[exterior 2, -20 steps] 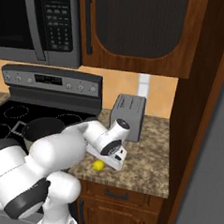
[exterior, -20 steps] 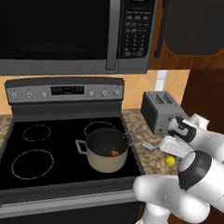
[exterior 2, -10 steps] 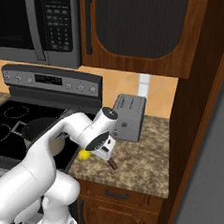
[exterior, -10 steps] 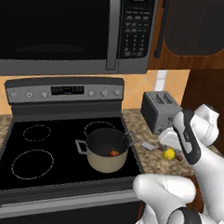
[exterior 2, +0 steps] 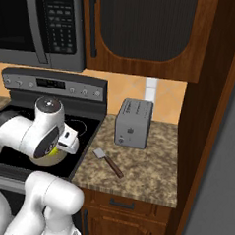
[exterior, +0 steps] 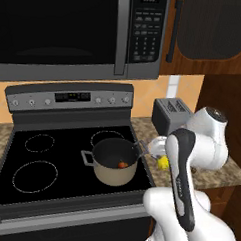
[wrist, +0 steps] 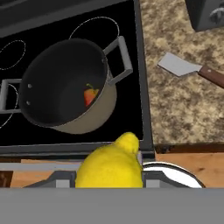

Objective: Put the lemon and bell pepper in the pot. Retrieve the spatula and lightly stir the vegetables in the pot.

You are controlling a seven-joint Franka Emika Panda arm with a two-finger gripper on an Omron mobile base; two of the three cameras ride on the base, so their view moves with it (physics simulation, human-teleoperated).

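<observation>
My gripper (exterior: 159, 155) is shut on the yellow lemon (exterior: 163, 163) and holds it in the air over the stove's right edge, just right of the pot. In the hand view the lemon (wrist: 111, 164) sits at the bottom, between the fingers. The beige pot (exterior: 114, 175) stands on the front right burner with the red bell pepper (exterior: 122, 164) inside it. From the hand, the bell pepper (wrist: 90, 95) lies on the dark floor of the pot (wrist: 87, 120). The spatula (exterior 2: 108, 161) lies flat on the granite counter, blade toward the stove.
A silver toaster (exterior 2: 134, 123) stands at the back of the counter (exterior 2: 151, 166), behind the spatula. The black stovetop (exterior: 55, 159) has a microwave (exterior: 72, 35) hanging above it. A tall wooden cabinet side (exterior 2: 208, 120) closes the counter on the right.
The arm has swung left from the counter toward the stove, carrying the lemon up off the granite and closer to the pot. The pot, pepper and spatula stay put.
</observation>
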